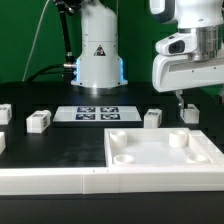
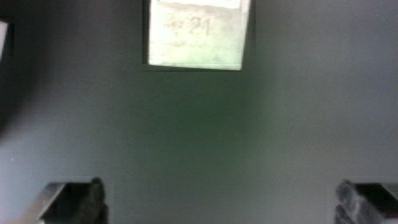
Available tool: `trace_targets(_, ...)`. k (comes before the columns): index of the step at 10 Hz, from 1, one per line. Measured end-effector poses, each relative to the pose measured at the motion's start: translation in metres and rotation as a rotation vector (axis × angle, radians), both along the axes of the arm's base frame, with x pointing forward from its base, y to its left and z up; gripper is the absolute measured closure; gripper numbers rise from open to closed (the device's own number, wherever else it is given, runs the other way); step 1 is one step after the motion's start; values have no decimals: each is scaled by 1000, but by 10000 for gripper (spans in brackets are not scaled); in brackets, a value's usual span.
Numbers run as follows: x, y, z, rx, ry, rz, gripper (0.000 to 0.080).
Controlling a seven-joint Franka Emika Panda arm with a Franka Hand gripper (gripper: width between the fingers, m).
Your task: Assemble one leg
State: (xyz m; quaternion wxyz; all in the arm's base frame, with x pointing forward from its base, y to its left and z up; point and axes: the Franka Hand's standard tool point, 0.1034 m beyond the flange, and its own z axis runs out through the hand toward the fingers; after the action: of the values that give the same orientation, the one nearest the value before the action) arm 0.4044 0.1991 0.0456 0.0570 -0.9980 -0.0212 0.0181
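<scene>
Several small white legs with tags stand on the dark table: one at the exterior view's far right (image 1: 190,113), one just behind the plate (image 1: 152,118), one at the left (image 1: 38,121) and one at the left edge (image 1: 3,113). My gripper (image 1: 181,98) hangs over bare table beside the far right leg, not touching it. In the wrist view the gripper (image 2: 222,205) is wide open and empty, with only bare table between its fingertips (image 2: 71,200). A white leg (image 2: 196,33) with a blurred tag lies ahead of the jaws, well apart from them.
The large flat white plate (image 1: 160,150) with round corner sockets lies at the front right. The marker board (image 1: 98,112) lies in front of the robot base (image 1: 98,55). A white rail (image 1: 50,180) runs along the front edge.
</scene>
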Motion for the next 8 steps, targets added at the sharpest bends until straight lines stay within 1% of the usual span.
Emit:
trace_targets(1,-3,-4,-1,-23,106,9,151)
trace_targets(2,-5,-1,-1,-42,214,22,151)
trace_targets(3,-6,0,-5,-47,269,28,151)
trace_targets(4,-13,-2,-11,-56,321,31,151)
trace_targets(5,-24,-4,-14,-73,420,40,151)
trace_targets(7,-26,-3,-21,-88,606,54,151)
trace_targets(8,-31,-4,-23,-98,678,59,151)
